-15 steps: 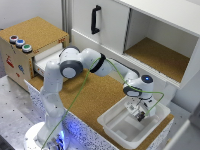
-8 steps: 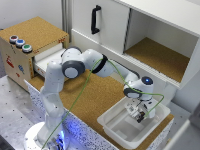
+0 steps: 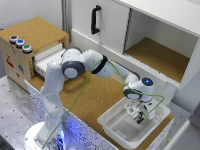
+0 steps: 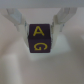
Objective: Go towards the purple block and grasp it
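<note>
We see the arm [image 3: 95, 67] reaching over the cork counter [image 3: 95, 97], its gripper [image 3: 138, 118] lowered into the white tub [image 3: 116, 127].

The exterior view looks down from above and well back, taking in the whole white robot arm [image 3: 75, 75] and the white plastic tray [image 3: 115, 127]. The wrist view sits inside that tray — very near, facing its floor — so both views share the tray.
</note>
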You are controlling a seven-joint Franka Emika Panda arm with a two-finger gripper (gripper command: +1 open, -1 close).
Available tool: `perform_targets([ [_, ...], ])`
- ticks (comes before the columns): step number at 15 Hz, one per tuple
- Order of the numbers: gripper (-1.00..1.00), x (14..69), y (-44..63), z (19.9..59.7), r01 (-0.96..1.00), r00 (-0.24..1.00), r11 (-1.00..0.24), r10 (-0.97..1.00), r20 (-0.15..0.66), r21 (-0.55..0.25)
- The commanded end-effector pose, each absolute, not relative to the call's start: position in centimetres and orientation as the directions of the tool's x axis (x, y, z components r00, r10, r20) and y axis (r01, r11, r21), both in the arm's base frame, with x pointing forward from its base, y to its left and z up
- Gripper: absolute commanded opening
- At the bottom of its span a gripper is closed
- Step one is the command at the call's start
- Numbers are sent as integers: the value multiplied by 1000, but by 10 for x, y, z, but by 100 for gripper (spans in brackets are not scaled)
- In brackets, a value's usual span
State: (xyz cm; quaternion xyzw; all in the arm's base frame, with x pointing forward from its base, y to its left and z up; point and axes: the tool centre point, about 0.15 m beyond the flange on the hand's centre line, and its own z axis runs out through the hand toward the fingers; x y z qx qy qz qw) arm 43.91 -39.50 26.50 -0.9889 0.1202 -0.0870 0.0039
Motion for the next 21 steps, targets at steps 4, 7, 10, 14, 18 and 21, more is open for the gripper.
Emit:
perform_targets([
  [4, -100, 424, -195, 455, 214, 908, -974, 169, 384, -75],
  [7, -100, 424, -118, 475, 406, 854, -909, 341, 392, -93],
  [10, -100, 418, -46, 477, 571, 790, -807, 489, 370, -152],
  [14, -100, 419, 43, 469, 735, 671, -659, 669, 320, -163],
  [18, -100, 420, 132, 454, 817, 575, -531, 777, 257, -224],
  [21, -100, 418, 185, 445, 865, 499, -458, 829, 251, -206],
])
